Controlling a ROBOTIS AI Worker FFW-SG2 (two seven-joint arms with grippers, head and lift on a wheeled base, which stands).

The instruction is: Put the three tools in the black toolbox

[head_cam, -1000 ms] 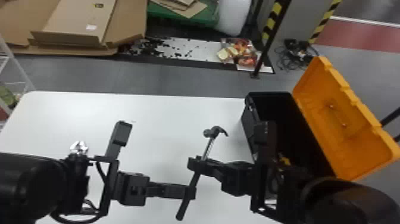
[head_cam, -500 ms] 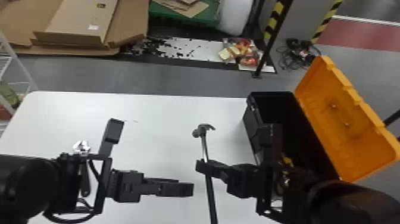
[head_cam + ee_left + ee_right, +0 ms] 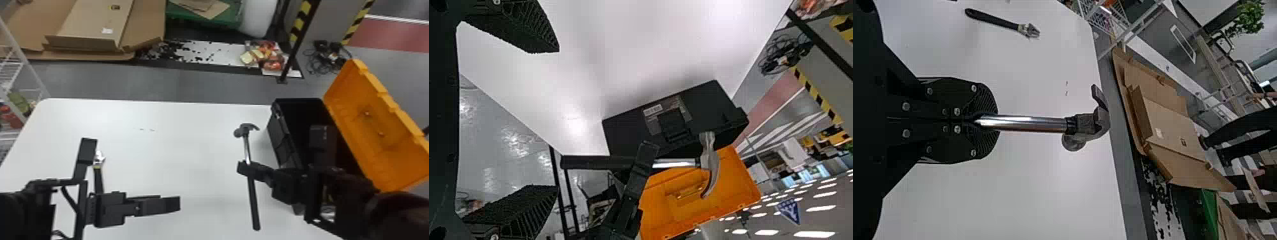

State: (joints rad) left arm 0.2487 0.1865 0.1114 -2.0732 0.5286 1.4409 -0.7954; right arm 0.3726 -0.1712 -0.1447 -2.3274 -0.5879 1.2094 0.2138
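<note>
Above the table [image 3: 198, 134]: your right claw [image 3: 245, 168], just left of the toolbox [image 3: 281, 143], its fingers pressed together on the hammer [image 3: 253, 201].
Hammer: you have it off the table, pinched where the bright shaft meets the black handle; seen from the head, its head [image 3: 245, 129] points to the table's far edge, its handle end toward you. It is outside the toolbox.
Left claw [image 3: 170, 203]: out over the left half of the table, well apart from the hammer; your left wrist view shows its fingers spread wide, with nothing between them.
Wrench [image 3: 98, 178]: on the table beside your left arm, which hides part of its handle from the head view; the right wrist view gives you its full length.
Toolbox: standing open on the right of the table; your right arm covers much of its inside, so you cannot tell all that it holds.
Lid [image 3: 376, 134]: orange, swung back on the toolbox's far right side.
Floor: past the far edge you have cardboard [image 3: 92, 28] on the left, packets [image 3: 265, 56] farther right and cables [image 3: 332, 57] beyond those.
</note>
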